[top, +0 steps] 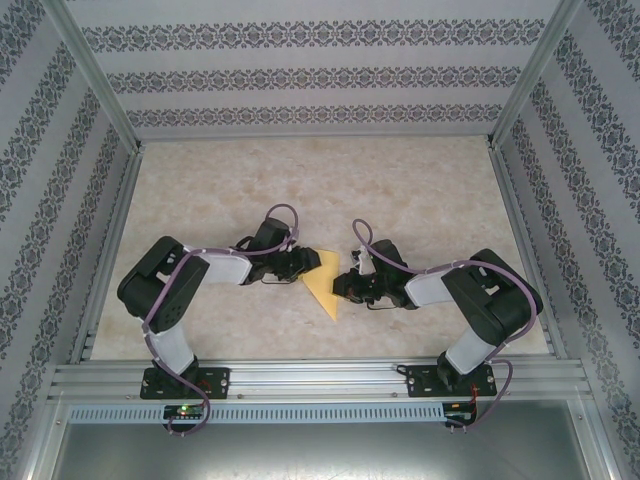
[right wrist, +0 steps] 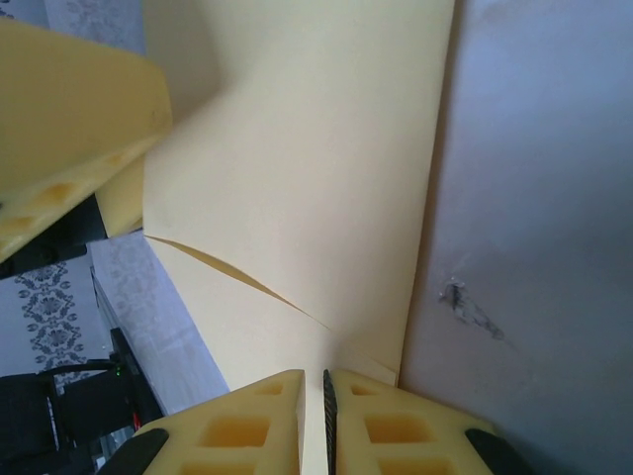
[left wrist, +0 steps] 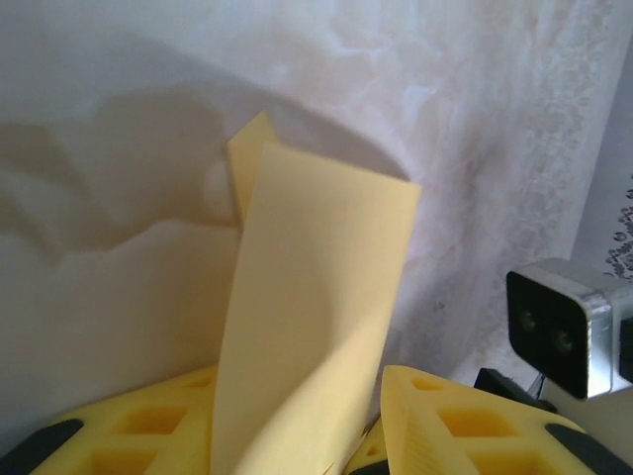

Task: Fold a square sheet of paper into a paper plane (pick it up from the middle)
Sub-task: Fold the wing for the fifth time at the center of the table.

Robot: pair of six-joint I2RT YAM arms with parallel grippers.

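While both arms reach inward from their bases at the 6 o'clock edge of the bench (top: pixel 330 180), they meet over its near middle with the square sheet of paper (top: pixel 324 290) between them. From above, the yellow-orange sheet looks partly folded, one point aimed toward 6 o'clock. The left jaws sit at its 10 o'clock corner, the right jaws at its 3 o'clock side.

Up close on the right wrist, the right jaws are clenched on the sheet: their two yellow fingers (right wrist: pixel 415 430) stand almost together at 6 o'clock, and the paper's edge runs into the thin slit between them. From there the sheet (right wrist: pixel 297 178) bows away toward 12 o'clock, lifted off the bench, and a layered edge crosses it diagonally.

On the left wrist, the left jaws stand parted, their fingers (left wrist: pixel 465 426) on either side of the sheet (left wrist: pixel 316 327), which rises between them toward 12 o'clock and curls. They look released rather than pinching. Beyond lies pale marbled bench, then patterned wall.

The likely risk is a crooked crease. The paper is bowed in the air and gripped at one side alone, so the left jaws could catch it off-line as they close. A pull by either arm could also slip the sheet from the right grip or tear it along the layered edge.
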